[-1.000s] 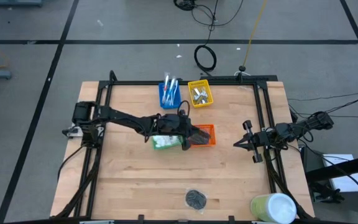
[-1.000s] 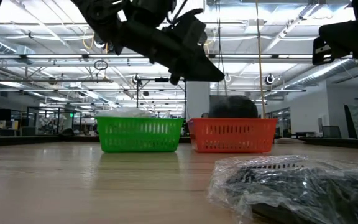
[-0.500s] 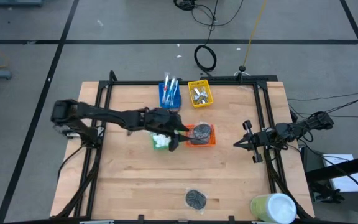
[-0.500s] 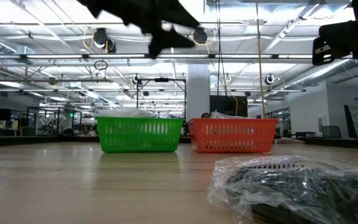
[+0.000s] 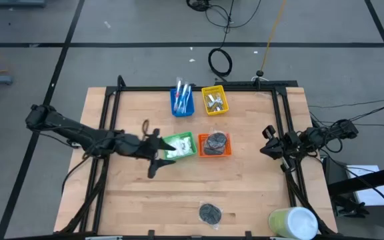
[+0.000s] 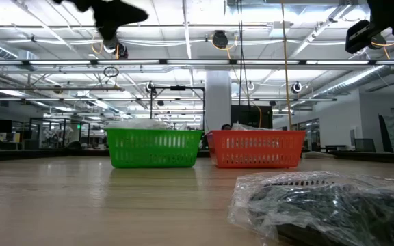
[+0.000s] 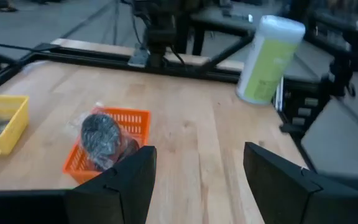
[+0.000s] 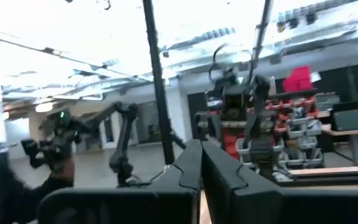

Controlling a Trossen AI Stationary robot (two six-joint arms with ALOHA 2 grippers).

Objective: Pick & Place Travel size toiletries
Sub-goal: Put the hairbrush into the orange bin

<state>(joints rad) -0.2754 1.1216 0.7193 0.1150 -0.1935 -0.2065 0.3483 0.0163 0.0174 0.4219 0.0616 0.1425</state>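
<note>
My left gripper [image 5: 157,151] hangs open and holds nothing, above the table just left of the green bin [image 5: 179,145] of white packets. In its wrist view, a bagged black disc [image 7: 101,134] lies in the orange bin [image 5: 214,144]. A second bagged black disc [image 5: 210,213] lies on the table near the front edge and looms large in the low view [image 6: 320,205]. The blue bin [image 5: 182,100] holds toothbrush-like sticks. The yellow bin [image 5: 214,100] holds silvery tubes. My right gripper [image 5: 267,141] rises and turns, shut, at the table's right side.
A large pale green cylinder [image 5: 292,223] stands at the near right corner. A black frame [image 5: 199,89] runs round the work area. Bare wood lies between the bins and the near disc, and at the table's left.
My left gripper has opened over the orange bin and let go of the bagged black disc, which now lies in that bin. It has then drawn back toward the table's left edge, past the green bin, rising in the low view.
</note>
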